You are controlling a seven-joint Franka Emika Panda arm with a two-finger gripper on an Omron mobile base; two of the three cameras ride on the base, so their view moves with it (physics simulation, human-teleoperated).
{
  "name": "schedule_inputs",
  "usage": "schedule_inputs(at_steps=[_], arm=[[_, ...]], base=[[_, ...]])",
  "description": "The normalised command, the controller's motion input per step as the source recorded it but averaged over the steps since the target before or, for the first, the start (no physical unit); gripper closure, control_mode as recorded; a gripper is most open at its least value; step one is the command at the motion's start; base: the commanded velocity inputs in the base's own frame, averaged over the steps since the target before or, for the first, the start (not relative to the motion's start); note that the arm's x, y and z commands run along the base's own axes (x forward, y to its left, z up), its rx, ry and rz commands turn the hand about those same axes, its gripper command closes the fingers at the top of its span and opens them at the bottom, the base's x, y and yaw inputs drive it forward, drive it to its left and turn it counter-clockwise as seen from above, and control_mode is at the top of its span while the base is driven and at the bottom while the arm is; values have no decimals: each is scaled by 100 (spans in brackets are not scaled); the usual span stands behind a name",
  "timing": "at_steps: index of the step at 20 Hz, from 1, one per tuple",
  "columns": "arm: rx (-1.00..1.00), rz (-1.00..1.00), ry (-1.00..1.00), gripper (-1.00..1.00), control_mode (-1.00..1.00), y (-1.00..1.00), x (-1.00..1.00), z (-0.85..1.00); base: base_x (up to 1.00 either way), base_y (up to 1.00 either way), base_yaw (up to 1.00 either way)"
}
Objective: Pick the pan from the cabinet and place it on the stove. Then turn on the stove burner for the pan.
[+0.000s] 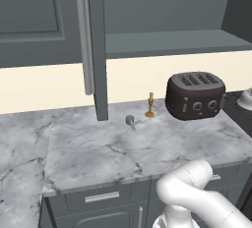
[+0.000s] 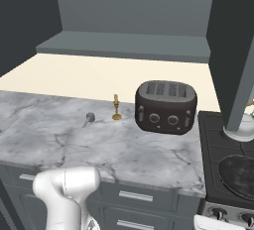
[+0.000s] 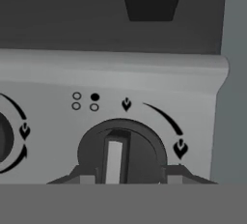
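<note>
In the hand view my gripper (image 3: 130, 178) is close up against the stove's silver control panel (image 3: 58, 73). Its two fingertips (image 3: 88, 178) sit on either side of a round black knob (image 3: 123, 143) and touch its rim; the knob's light bar points straight up. The black pan (image 2: 241, 174) lies on the stove (image 2: 212, 140) at the front, cut off by the frame's right edge. The stove (image 1: 244, 116) also shows at the right edge of the left base view. The cabinet (image 1: 101, 50) stands open above the counter, its grey shelf (image 2: 124, 43) bare.
A dark four-slot toaster (image 1: 195, 96) (image 2: 166, 106) stands on the marble counter (image 1: 123, 148) beside the stove. A small gold candlestick (image 1: 150, 105) and a little grey object (image 1: 130, 121) are left of it. A white kettle (image 2: 241, 131) sits at the stove's back. Drawers run below the counter.
</note>
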Motion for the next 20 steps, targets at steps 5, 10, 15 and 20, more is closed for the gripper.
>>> schedule_inputs(at_steps=[5, 10, 15, 20], arm=[[0, 5, -2, 100, -100, 0, 8, -7], [-10, 5, -4, 100, -100, -2, 0, -1], [-26, 5, -1, 100, -100, -1, 0, 0], [-35, 3, 0, 100, -100, 0, 0, 0]], base=[[0, 0, 0], [0, 0, 0], [0, 0, 0], [0, 0, 0]])
